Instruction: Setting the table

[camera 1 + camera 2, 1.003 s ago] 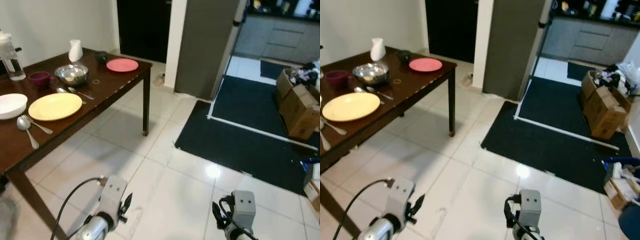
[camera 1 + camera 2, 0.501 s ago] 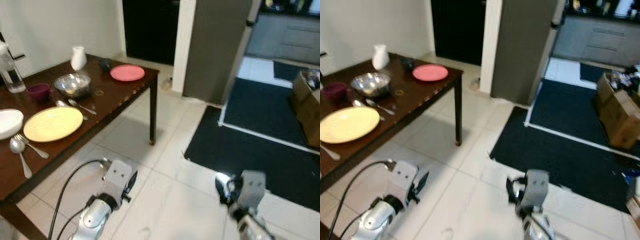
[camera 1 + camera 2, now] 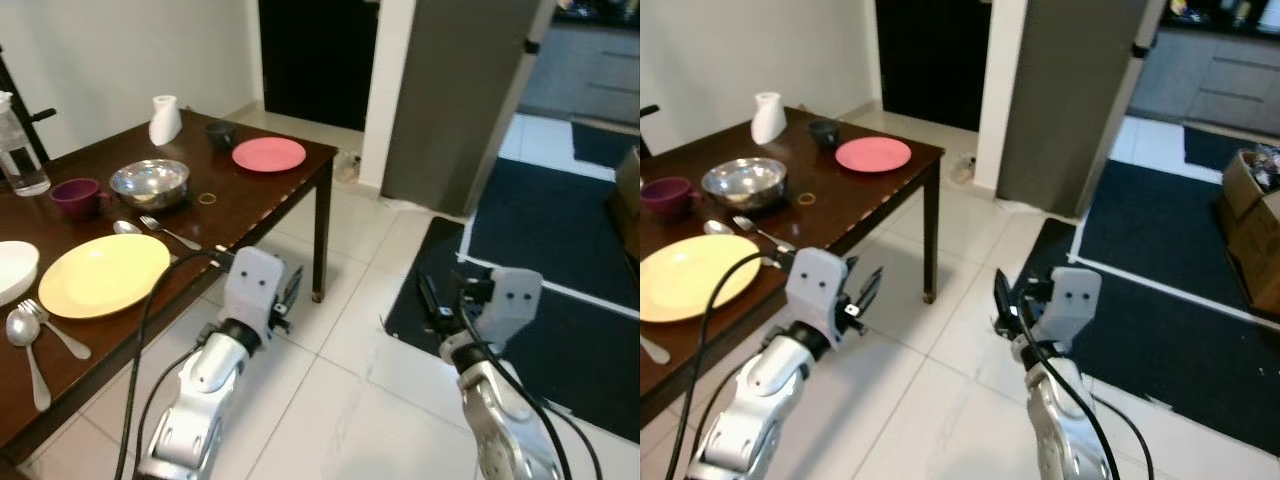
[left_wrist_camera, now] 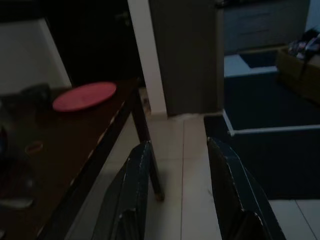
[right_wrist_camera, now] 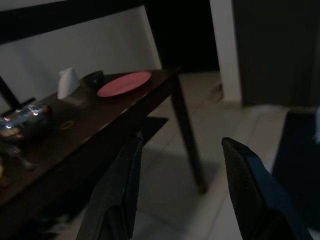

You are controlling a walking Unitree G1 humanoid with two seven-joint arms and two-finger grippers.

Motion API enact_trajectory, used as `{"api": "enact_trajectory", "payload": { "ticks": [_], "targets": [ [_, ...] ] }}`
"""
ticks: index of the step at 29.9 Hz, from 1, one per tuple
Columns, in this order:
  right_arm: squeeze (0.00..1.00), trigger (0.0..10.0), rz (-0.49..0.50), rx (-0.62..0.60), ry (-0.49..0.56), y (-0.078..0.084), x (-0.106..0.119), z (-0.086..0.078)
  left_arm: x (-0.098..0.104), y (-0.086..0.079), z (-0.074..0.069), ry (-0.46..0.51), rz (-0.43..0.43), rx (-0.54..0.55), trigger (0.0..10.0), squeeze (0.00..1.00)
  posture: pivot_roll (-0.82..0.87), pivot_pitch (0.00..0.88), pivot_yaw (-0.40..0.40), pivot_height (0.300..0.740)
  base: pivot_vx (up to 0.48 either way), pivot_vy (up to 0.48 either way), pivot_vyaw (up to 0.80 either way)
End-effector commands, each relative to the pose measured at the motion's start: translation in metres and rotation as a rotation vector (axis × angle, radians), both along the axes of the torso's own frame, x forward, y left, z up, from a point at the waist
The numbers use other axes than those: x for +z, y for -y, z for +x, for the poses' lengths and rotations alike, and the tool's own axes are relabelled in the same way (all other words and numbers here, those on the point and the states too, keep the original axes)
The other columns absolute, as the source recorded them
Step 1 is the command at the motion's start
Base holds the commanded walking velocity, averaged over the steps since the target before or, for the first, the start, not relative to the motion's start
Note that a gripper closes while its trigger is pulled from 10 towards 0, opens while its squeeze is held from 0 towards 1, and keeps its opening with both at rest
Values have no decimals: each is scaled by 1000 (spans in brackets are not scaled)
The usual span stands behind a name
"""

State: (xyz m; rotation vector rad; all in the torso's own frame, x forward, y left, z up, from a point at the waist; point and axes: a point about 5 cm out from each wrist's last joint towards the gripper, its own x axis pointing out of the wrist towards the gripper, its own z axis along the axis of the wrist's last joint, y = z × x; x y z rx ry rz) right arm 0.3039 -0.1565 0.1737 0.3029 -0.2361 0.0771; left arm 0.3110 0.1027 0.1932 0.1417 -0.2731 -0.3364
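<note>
Dark wooden table (image 3: 262, 205), yellow plate (image 3: 103, 275) at its near edge, steel bowl (image 3: 149, 182) mid-table, pink plate (image 3: 268, 154) by far corner, left gripper (image 3: 290, 292) beside near edge with fingers apart, right gripper (image 3: 1004, 300) over the tiled floor (image 3: 350, 240), likewise spread and empty.

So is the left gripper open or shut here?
Open. In the left wrist view the left gripper has its two black fingers spread apart, with bare floor between them and nothing held.

White tiled floor (image 3: 340, 390), dark mat (image 3: 560, 250), grey pillar (image 3: 450, 100), black doorway (image 3: 315, 55), cardboard box (image 3: 1250, 240)
</note>
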Motion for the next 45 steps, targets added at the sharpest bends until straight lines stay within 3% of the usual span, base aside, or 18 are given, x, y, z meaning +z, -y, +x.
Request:
{"api": "enact_trajectory", "payload": {
  "ticks": [1, 7, 17, 45],
  "targets": [
    [0, 10000, 43, -39, -49, 10, -8, -2, -6, -2, -3, -41, -11, 0, 10000, 0, 21, 12, 69, 740, 0, 0, 0],
    [0, 10000, 149, -85, -74, 23, -8, 0, -7, -2, -4, -59, -3, 4, 10000, 0, 21, 8, 67, 740, 0, 0, 734],
    [0, 10000, 215, -64, -61, 22, -3, -1, -11, 0, -6, -112, 1, 27, 10000, 0, 20, 9, 65, 740, 0, 0, 800],
    [0, 10000, 235, 0, -37, 14, 2, -5, -12, -12, 6, -171, 58, 179, 10000, 0, 24, 25, 77, 740, 0, 0, 800]
  ]
}}
